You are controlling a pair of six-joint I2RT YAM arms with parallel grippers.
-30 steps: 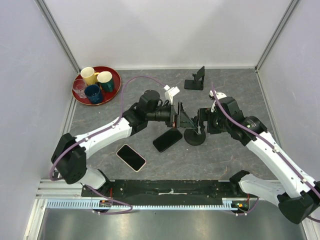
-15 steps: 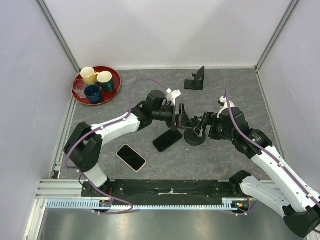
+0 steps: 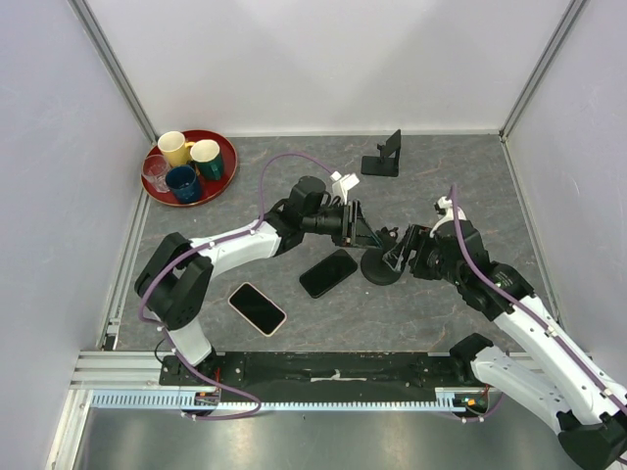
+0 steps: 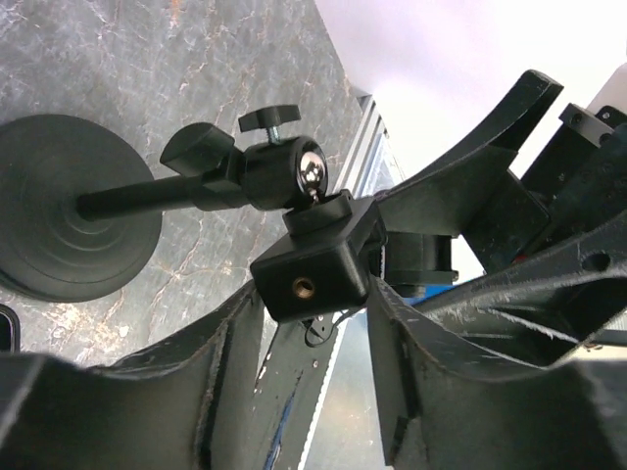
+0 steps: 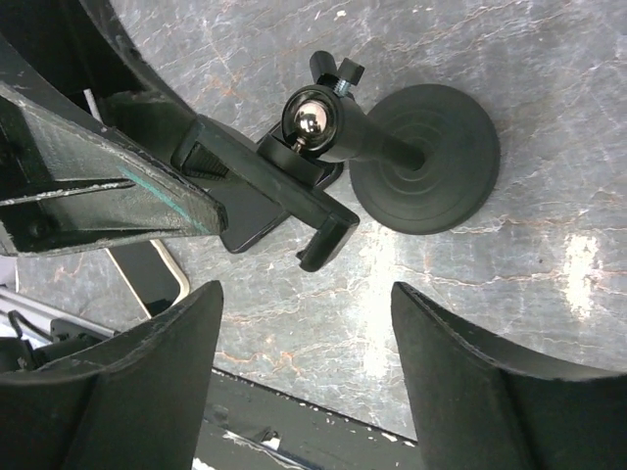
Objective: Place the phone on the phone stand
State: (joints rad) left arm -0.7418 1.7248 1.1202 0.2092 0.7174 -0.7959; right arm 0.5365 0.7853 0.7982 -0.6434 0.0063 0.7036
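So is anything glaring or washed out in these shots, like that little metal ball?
Left wrist view: the ball catches a bright glint, and the wall behind is washed out white. Right wrist view: same glint, plus a pale glare patch on the table. Top view: even light, only soft shadows.

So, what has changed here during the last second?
The left gripper pushed slightly rightwards and closed on the clamp block of the round-base phone holder. The right gripper, open, narrowed a little while its arm drew back near-right. Its base, dark phone, pale-edged phone, small black stand and tray of cups stayed put.
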